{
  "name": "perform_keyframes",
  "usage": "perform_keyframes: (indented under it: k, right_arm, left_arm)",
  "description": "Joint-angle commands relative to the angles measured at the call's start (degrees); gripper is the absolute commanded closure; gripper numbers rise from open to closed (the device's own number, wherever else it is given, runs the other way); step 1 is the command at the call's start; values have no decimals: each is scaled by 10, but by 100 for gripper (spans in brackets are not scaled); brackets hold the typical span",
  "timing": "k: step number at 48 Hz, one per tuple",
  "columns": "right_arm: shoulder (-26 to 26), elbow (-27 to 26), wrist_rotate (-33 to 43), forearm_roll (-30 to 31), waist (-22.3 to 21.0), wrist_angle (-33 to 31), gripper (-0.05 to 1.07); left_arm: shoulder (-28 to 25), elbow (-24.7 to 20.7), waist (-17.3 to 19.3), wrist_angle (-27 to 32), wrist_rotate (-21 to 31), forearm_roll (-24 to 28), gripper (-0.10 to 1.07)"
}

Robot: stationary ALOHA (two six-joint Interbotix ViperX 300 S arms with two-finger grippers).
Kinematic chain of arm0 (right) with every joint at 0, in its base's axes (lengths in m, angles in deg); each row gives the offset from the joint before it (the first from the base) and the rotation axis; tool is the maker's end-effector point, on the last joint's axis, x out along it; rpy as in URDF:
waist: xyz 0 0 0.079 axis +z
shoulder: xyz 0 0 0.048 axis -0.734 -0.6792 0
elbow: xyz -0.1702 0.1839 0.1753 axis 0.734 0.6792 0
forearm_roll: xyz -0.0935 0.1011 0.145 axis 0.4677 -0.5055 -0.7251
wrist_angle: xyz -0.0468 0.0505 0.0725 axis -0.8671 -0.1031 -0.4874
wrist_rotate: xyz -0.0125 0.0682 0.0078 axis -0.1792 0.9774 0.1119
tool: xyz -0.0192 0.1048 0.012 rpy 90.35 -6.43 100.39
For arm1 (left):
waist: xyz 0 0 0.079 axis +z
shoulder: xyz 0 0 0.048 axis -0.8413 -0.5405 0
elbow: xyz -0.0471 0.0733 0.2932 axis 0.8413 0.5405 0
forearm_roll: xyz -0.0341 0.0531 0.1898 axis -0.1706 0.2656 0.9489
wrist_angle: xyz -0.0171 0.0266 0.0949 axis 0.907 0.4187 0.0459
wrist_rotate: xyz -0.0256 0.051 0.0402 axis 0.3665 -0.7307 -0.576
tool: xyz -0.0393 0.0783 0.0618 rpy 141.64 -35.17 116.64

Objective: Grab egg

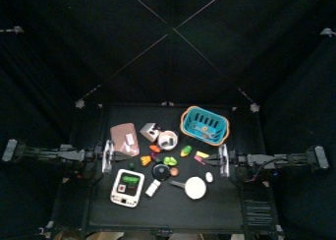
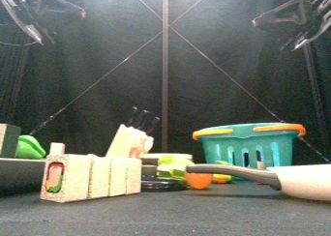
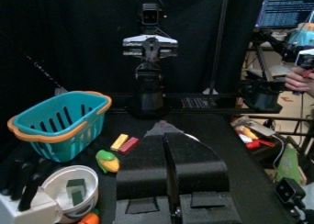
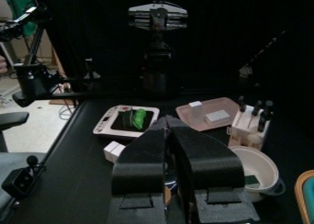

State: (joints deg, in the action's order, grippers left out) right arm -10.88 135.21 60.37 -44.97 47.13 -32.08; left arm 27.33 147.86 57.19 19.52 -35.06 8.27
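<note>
Two arms: at opposite desk [image 1: 92, 219] ends.
Left fingers [image 3: 168, 163]: closed, empty.
Right fingers [image 4: 175, 163]: closed, empty.
Egg [image 1: 207, 176]: on desk, beside disc [image 1: 196, 188].

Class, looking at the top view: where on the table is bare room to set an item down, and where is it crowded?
Bare: the front right corner of the table and the strip behind the pink box. Crowded: the middle, between the pink box, the teal basket and the white disc.

We see the basket [image 1: 203, 119] at the table's upper right, the egg [image 1: 207, 176] lower right beside the round disc [image 1: 196, 187], below the basket.
</note>
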Motion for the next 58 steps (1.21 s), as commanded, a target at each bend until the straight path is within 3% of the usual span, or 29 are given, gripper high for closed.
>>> perform_keyframes:
  k: [1, 15, 27, 43, 58]
  right_arm:
    - [-8, -15, 0, 1, -2, 4, 101]
    - [-31, -21, 5, -6, -4, 4, 100]
    - [-37, -25, 61, -50, -4, -33, 100]
    - [-37, -47, 182, -65, -5, -212, 94]
    - [-37, -81, 342, -44, -56, -396, 93]
  left_arm:
    - [-10, -1, -16, -1, 0, -1, 96]
    - [-28, -1, -18, -4, -2, 0, 98]
    - [-33, 4, -19, -4, -2, 0, 98]
    - [-33, 10, -20, -9, -2, 1, 98]
    - [-33, 11, -20, -9, -1, -1, 98]
